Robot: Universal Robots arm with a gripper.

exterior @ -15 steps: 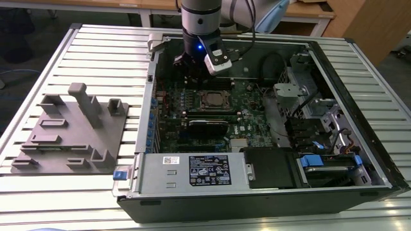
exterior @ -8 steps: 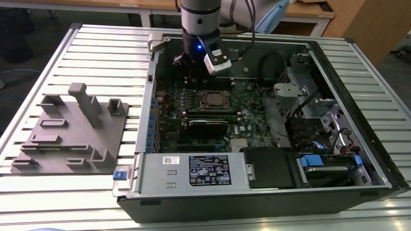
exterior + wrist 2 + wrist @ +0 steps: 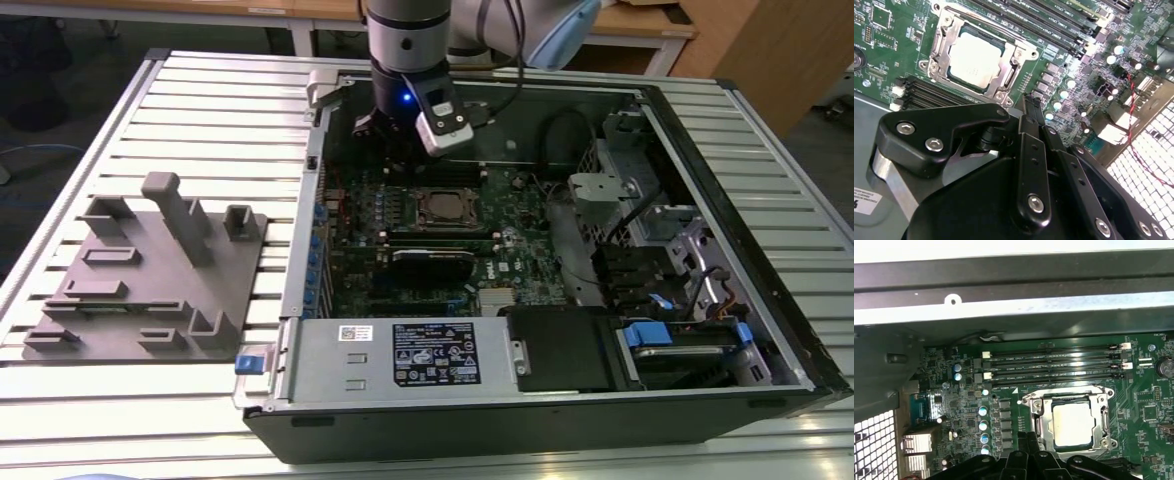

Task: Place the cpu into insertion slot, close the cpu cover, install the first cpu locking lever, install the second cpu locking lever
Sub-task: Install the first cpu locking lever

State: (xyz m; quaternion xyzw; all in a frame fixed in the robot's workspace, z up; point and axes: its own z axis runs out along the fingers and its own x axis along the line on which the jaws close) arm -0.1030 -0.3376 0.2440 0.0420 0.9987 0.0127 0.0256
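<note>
Hovering low inside the open computer case [image 3: 747,240] at its far end, the hand [image 3: 1031,106] sits with its black fingers [image 3: 1023,442] drawn together and nothing visible between them. Just beyond its tips, the cpu [image 3: 975,59] lies flat in the insertion slot [image 3: 1002,70], silver-grey face up, with the cpu cover [image 3: 944,55] lowered around it like a frame. Whether the locking levers are latched cannot be told. Writing is plentiful but too small to make out: a large black label with white print on the metal power-supply housing, a smaller sticker [image 3: 352,332] beside it, and fine white print along the green board. Long black memory slots [image 3: 1054,362] run just beside one edge of the socket, and a row of small round capacitors [image 3: 983,411] stands along another side, so free room close to the socket is narrow. A black card [image 3: 430,262] stands on the board nearer the power supply, and the case wall [image 3: 1014,310] rises close behind the memory slots. Outside the case, on the slatted bench [image 3: 200,100] towards the exterior view's left, rests a grey moulded fixture tray [image 3: 147,270].
</note>
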